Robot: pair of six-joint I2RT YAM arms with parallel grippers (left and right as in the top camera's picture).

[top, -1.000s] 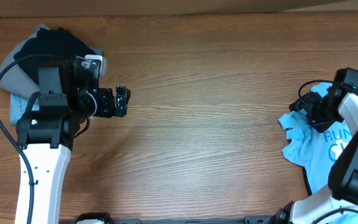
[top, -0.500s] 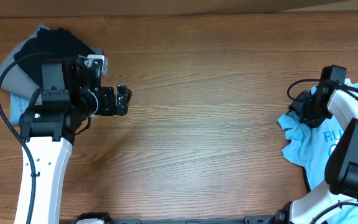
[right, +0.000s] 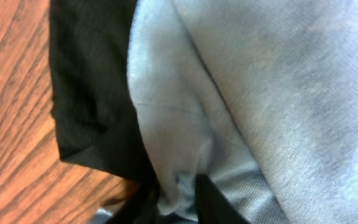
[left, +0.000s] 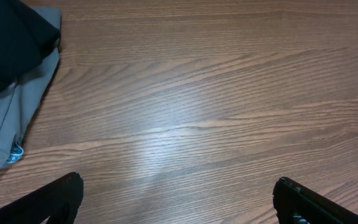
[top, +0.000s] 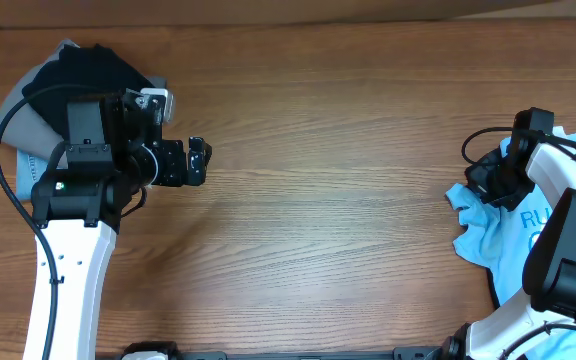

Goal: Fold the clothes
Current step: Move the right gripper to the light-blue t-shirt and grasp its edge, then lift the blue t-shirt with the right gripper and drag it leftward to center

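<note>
At the lower right of the overhead frame, the blue shirt [top: 483, 225] lies crumpled on the worktop [top: 348, 200], still unfolded and running off the right edge. Just above its crumpled left edge sits the right end effector [top: 486, 178]. It has crept a little leftward over the last second and has now all but settled. The wrist view shows it clamped narrow on a fold of the shirt, with a black cloth [right: 92, 93] lying just beside the pinch; whether that cloth is a separate garment cannot be told. The shirt's outline has hardly shifted, so the grip looks fresh and the pull has probably not started.

Further up, at the left of the frame, the left end effector [top: 199, 160] hangs over bare wood with its fingers spread wide, holding nothing. It has not moved in the last half second. Beyond it, in the upper left corner, a pile of clothes [top: 78, 68] rests, black over grey.

The likely step in hand is dragging the shirt toward the centre for spreading.
</note>
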